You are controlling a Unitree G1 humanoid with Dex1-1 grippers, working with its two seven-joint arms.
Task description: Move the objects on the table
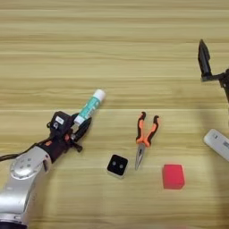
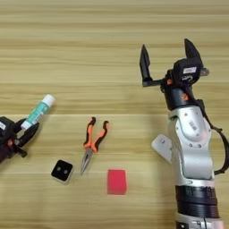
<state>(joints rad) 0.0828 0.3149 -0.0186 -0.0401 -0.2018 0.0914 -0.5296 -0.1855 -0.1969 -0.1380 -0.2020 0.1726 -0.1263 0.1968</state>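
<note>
Left claw [image 1: 82,127] is holding the lower end of the white-and-green tube [image 1: 91,106] and moving it, while the right claw [image 2: 169,56] is hanging wide open above bare wood, apparently idle.

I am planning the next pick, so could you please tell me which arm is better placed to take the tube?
Left: its end effector already holds the tube; the right end effector is open, far across the table.
</note>
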